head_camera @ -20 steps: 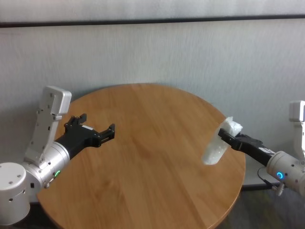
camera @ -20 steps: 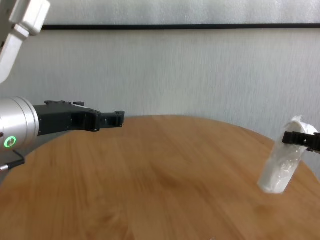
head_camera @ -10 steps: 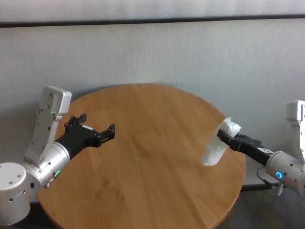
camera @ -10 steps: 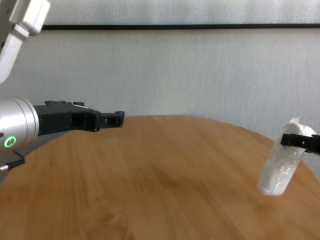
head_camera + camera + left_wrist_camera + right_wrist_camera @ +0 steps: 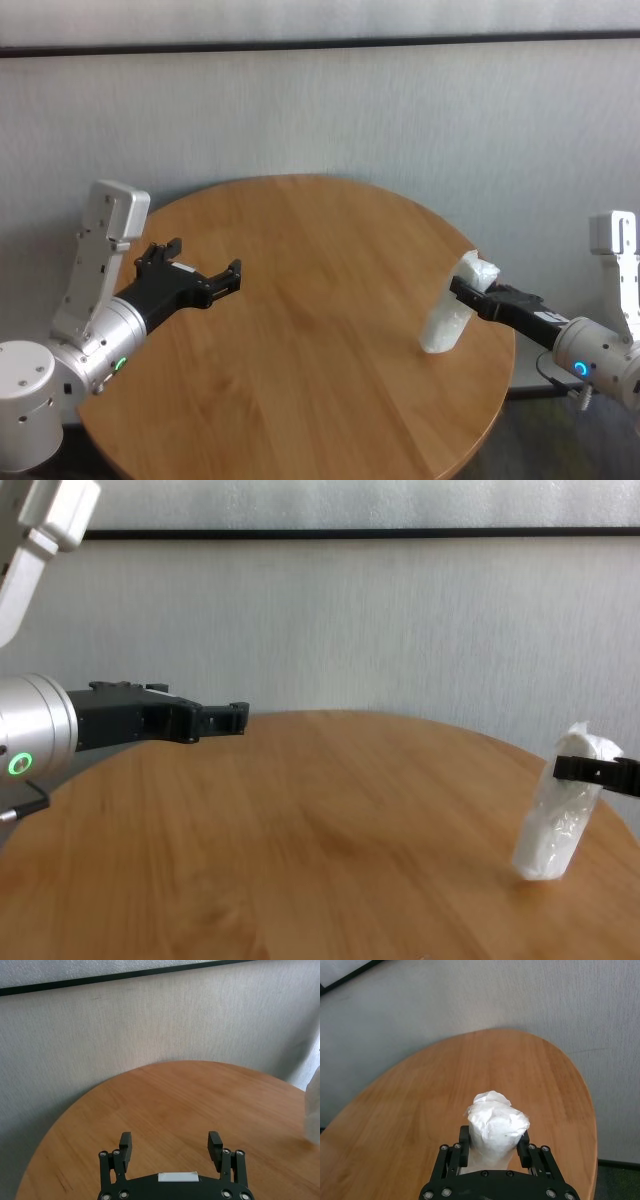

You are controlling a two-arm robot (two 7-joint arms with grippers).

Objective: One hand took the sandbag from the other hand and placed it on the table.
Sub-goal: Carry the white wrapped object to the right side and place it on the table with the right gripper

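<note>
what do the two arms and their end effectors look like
Both arms are silver cylinders ending in black two-finger end effectors with open linkage frames and small silver screws. The left end effector sits on a wrist with a green light and a white boxy link behind it. The right end effector sits on a wrist with a blue light, a thin black cable beneath and a white link beside it.

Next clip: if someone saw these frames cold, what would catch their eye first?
Probably the white sandbag, pinched near its top by the shut right gripper and standing almost upright at the right edge of the round wooden table, its bottom end on or just above the wood. Next, the left gripper, open and empty, above the table's left side, well apart from the bag.
</note>
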